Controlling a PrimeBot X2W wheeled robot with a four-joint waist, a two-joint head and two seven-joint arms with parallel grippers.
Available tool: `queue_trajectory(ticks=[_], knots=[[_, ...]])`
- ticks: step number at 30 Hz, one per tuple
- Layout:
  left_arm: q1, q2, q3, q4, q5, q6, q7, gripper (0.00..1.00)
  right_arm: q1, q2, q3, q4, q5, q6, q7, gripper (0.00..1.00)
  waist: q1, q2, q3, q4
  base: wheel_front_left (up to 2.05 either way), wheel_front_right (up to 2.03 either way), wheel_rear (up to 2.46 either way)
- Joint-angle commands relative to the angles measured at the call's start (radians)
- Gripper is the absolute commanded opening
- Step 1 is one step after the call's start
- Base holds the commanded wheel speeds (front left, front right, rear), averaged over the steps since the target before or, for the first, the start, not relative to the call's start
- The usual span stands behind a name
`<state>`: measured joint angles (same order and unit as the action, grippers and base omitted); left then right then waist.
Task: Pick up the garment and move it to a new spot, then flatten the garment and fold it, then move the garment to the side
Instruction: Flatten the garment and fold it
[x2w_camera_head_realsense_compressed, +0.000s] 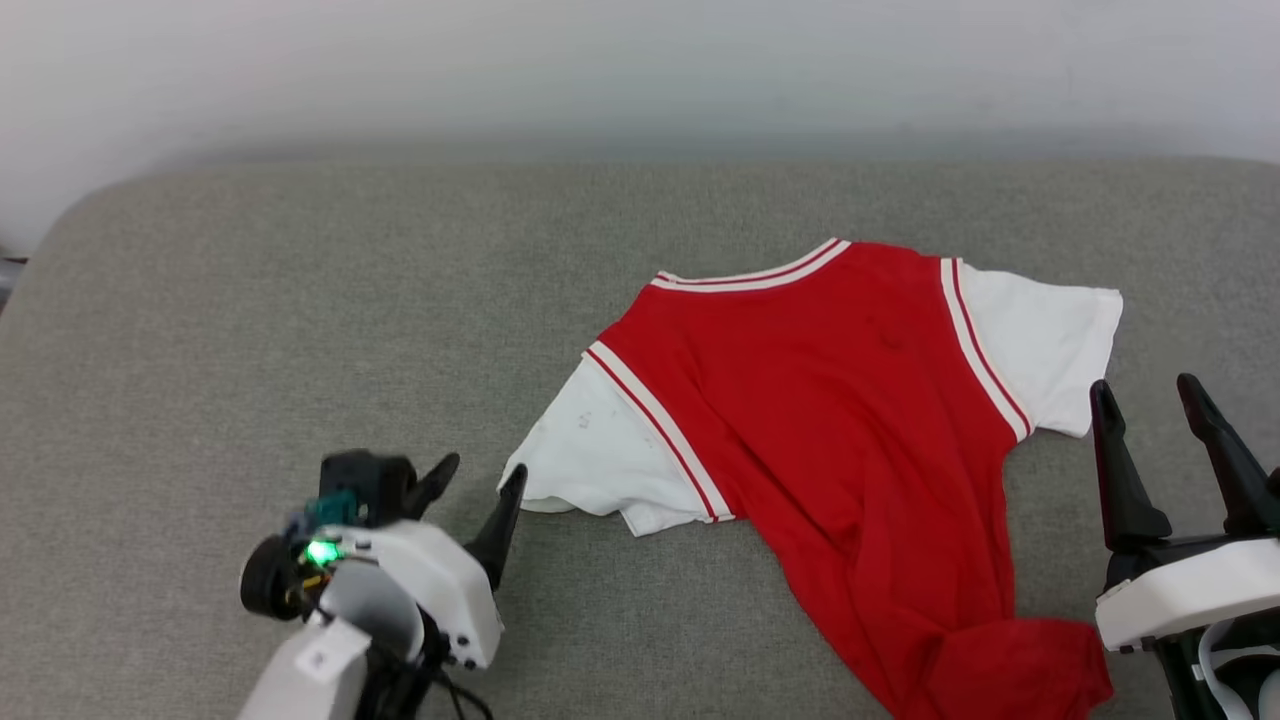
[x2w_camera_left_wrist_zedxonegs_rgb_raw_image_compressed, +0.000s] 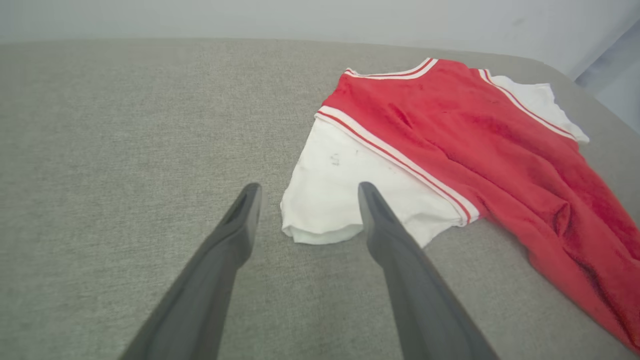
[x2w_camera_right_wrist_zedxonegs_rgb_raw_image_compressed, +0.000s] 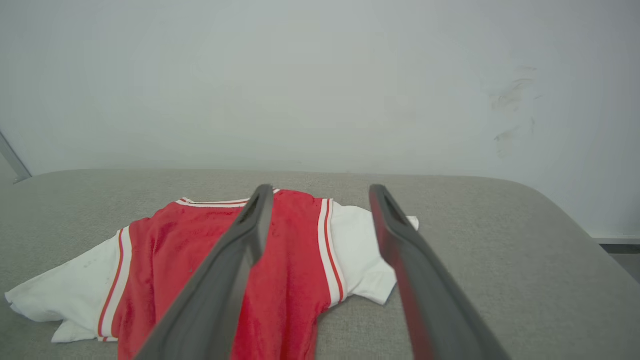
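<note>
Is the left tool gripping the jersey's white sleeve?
No, the left tool stands open, and the garment's sleeve lies loose on the grey surface.

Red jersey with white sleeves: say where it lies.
In the head view the red jersey lies right of centre on the grey cloth surface, between the left hand and right hand.

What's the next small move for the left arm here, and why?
Probably ease the left gripper forward and close on the white sleeve cuff: its jaws stand open, the cuff lies just ahead, and the garment lies crooked, hem bunched.
</note>
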<state>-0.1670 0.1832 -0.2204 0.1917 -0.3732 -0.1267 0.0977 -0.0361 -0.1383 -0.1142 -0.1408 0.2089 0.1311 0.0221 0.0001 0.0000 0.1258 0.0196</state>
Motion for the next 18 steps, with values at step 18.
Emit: queue_trajectory(ticks=[18], knots=[[-0.162, 0.090, -0.063, 0.078, 0.065, 0.097, 0.430, 1.00, -0.057, 0.016, 0.039, 0.015, -0.026, -0.001, -0.042, 1.00, -0.0001, 0.0000, 0.162, -0.081, 0.00, 0.00, 0.00]])
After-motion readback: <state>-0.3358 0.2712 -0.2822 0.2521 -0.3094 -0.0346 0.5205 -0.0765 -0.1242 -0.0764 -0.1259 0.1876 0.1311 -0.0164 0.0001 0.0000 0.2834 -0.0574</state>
